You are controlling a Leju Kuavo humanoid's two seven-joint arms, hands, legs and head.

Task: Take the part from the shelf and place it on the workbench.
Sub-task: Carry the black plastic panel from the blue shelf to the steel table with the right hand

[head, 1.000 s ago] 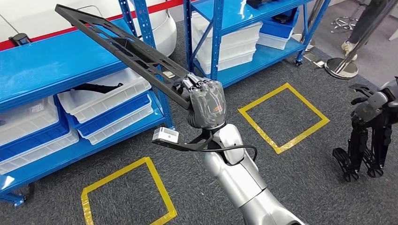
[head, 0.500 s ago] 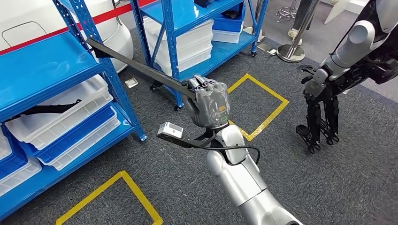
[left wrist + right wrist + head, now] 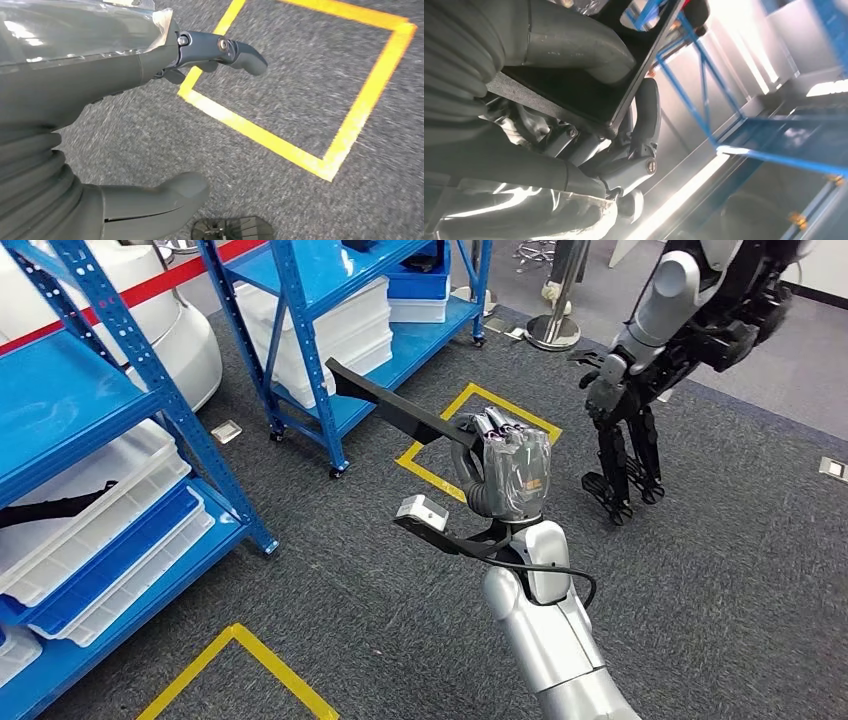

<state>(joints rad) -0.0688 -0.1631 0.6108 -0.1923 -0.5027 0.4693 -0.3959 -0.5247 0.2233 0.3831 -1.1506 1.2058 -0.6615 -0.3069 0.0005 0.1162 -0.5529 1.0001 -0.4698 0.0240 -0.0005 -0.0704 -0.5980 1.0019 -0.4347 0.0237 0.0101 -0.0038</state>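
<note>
My right hand (image 3: 510, 472) grips one end of the long, flat black part (image 3: 398, 408), held up in front of me over the grey carpet. The part slants away from the hand toward the blue shelves, clear of them. In the right wrist view the thumb (image 3: 576, 47) presses on the black part (image 3: 569, 97) and dark fingers (image 3: 644, 120) wrap its edge. My left hand (image 3: 90, 75) hangs over the carpet with thumb and fingers apart, holding nothing.
Blue shelf racks (image 3: 290, 350) with white bins (image 3: 335, 325) stand at the left and back; a lower bin holds another black part (image 3: 45, 508). Another robot (image 3: 640, 370) stands at the right back. Yellow tape squares (image 3: 425, 465) mark the carpet. A stanchion base (image 3: 553, 332) sits behind.
The camera has turned right, so the shelves slid left and the other robot came closer to the middle. The part stays in my right hand, now away from the shelf.
</note>
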